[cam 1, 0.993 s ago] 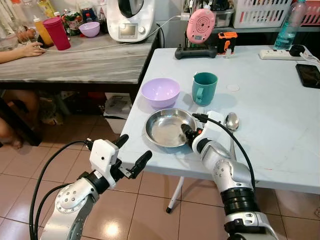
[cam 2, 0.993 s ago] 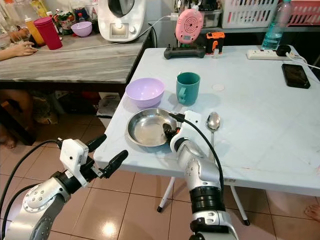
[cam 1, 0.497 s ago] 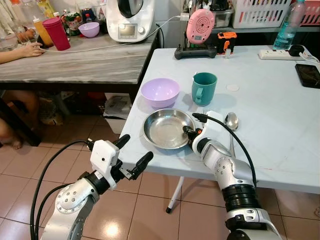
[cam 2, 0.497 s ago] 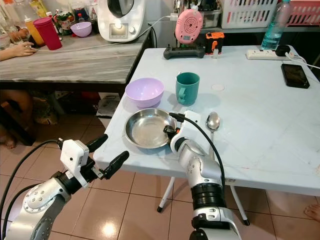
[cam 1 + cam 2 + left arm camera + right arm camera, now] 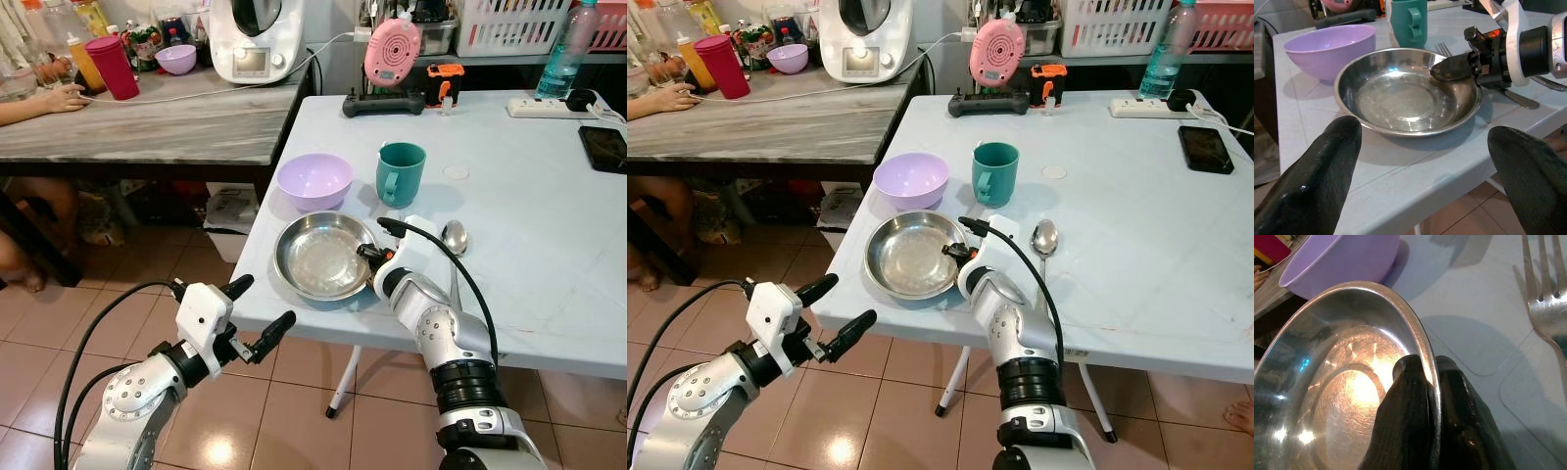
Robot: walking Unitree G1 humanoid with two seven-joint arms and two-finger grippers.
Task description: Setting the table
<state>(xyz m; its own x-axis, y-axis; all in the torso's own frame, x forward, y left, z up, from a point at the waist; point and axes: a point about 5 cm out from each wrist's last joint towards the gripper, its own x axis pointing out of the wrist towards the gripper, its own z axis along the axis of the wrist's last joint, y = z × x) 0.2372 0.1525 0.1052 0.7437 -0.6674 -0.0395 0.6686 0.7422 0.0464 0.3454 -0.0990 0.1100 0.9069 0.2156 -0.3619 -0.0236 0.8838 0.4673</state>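
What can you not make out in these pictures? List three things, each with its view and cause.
1. Fork: right wrist view, handle cut off by the edge.
2. Spoon: left eye view, handle hidden behind the right arm.
3. Person: left eye view, mostly cut off by the edge.

no readable text, labels, brands or numbers on anything

Bright even indoor light on our head views, sharp throughout, soft shadows on the pale worktop (image 5: 549,225), we see warm glare inside the steel plate (image 5: 1347,387), lamp reflections on floor tiles (image 5: 220,448), blurred black fingers (image 5: 1317,171) up close
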